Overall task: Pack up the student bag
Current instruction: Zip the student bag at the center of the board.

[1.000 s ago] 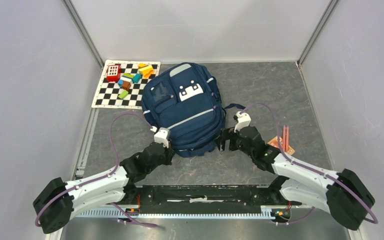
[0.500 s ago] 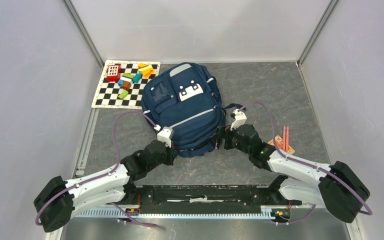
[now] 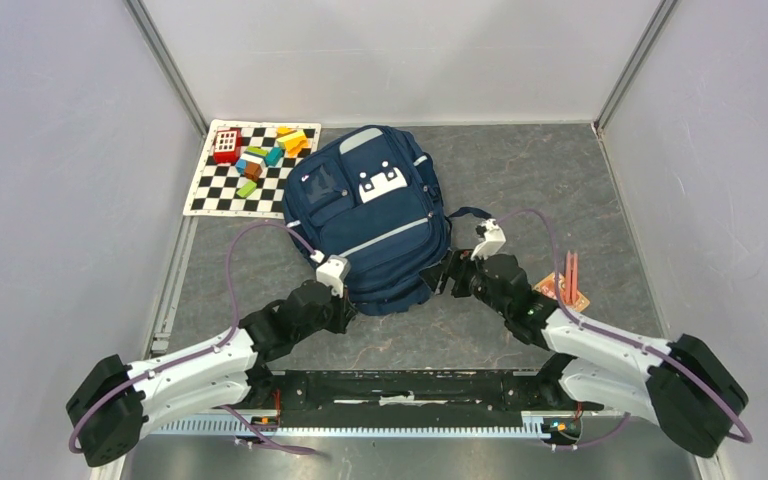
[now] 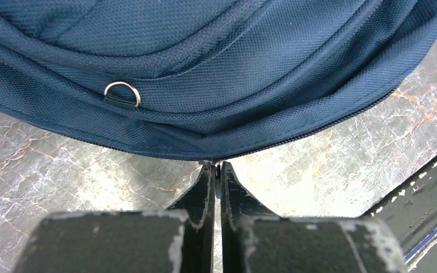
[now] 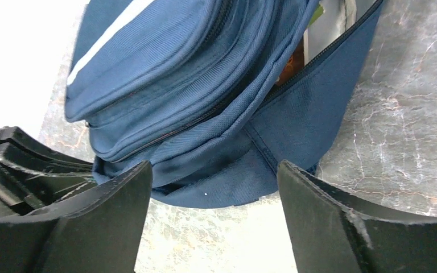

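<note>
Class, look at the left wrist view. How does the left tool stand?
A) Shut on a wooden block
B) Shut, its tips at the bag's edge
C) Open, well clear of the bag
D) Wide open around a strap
B: the left tool has its two halves pressed together, with the tips right at the near edge of the student bag.

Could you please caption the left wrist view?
Left gripper shut at the zipper seam of the navy blue fabric backpack on grey marbled tabletop.

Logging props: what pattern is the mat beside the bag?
Black-and-white checkerboard mat, clearest in the top external view.
</note>
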Robot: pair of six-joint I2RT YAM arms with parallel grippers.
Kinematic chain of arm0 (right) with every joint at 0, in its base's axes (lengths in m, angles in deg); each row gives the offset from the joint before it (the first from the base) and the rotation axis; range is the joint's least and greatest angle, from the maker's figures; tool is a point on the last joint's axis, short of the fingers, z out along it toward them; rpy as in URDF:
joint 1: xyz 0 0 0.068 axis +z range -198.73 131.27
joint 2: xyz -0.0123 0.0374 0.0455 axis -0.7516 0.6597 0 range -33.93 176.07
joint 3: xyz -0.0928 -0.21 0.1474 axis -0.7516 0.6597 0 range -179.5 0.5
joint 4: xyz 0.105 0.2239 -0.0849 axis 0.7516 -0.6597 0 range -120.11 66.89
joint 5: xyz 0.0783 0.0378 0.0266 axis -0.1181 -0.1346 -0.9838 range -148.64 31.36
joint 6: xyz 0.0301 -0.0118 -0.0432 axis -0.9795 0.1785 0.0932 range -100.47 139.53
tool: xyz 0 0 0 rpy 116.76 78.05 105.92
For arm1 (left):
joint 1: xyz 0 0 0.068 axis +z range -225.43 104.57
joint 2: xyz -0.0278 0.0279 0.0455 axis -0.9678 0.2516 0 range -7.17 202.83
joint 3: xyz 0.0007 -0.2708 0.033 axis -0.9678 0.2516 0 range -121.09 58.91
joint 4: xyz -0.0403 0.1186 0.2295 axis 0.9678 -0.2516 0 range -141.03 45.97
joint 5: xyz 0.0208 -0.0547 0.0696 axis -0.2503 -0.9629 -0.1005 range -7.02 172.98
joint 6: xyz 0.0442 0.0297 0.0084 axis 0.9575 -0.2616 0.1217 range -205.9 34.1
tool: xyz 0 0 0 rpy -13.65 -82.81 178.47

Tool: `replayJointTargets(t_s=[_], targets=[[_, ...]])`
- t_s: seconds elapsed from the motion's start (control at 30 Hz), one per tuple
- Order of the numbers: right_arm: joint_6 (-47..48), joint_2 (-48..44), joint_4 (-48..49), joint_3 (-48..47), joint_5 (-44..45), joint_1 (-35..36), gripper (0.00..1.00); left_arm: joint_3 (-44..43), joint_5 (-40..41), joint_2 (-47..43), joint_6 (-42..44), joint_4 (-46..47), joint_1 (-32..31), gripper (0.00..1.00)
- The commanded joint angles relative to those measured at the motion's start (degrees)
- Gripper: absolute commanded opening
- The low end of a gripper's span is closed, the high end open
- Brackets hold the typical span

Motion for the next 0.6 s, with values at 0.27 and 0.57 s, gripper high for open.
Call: replayJointTargets(t_s=[0.27, 0.57], targets=[[0.5, 14.0, 11.8, -6.4, -8.5, -0.1, 0.51, -4.9, -6.2, 3.8, 3.1, 3.9, -3.1, 0.02], [-0.5, 18.5, 16.3, -7.6, -11.9, -0.1, 0.00, -13.8, -4.0, 17.4, 2.1, 16.3, -11.3, 0.02]])
